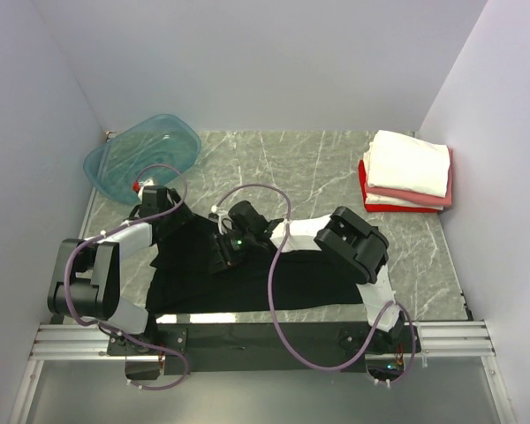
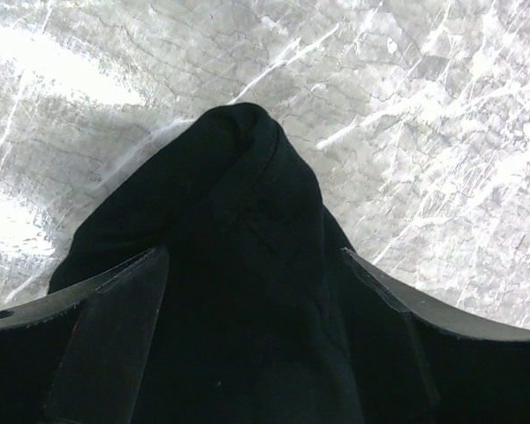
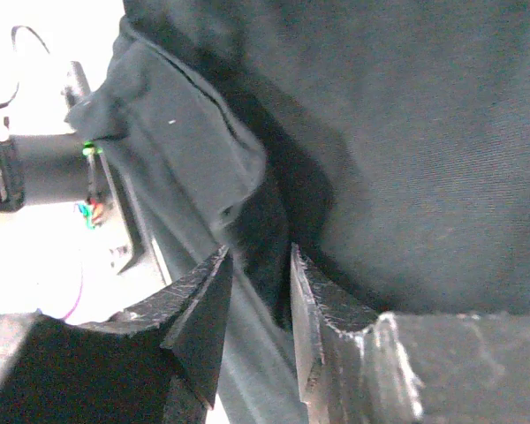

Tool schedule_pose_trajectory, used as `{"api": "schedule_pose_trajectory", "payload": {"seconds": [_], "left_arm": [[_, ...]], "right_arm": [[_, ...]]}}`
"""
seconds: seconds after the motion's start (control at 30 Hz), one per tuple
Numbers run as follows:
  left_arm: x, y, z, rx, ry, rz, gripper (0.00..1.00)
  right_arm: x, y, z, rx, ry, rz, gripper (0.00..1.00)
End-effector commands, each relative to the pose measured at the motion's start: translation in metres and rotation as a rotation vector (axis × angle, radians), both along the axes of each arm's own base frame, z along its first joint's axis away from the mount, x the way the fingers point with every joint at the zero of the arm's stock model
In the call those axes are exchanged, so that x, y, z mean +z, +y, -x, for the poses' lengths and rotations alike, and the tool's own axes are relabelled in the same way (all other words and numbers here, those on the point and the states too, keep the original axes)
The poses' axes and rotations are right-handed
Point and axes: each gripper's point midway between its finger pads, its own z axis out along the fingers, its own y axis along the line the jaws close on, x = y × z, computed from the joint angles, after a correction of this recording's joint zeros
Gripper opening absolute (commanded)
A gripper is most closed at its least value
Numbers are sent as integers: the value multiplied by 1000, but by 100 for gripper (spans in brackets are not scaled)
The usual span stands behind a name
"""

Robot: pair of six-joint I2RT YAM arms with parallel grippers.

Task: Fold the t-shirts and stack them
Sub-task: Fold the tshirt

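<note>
From above, the black t-shirt lies spread along the near edge of the surface. The left hand is over its far left corner and the right hand over its middle. A folded white t-shirt tops a pink t-shirt and a red t-shirt at the far right corner. The teal tub stands at the far left corner, apart from every shirt. In the left wrist view, the fingers stand wide apart, straddling a raised hump of black cloth. In the right wrist view, the fingers are nearly together, around a fold of the same shirt.
</note>
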Motion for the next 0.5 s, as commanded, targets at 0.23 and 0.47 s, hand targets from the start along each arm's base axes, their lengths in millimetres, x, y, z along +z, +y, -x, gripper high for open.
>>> {"api": "schedule_pose_trajectory", "payload": {"seconds": [0.23, 0.47], "left_arm": [[-10, 8, 2, 2, 22, -23, 83], [-9, 11, 2, 6, 20, -28, 83]], "right_arm": [[53, 11, 33, 149, -53, -190, 45], [67, -3, 57, 227, -22, -261, 46]]}}
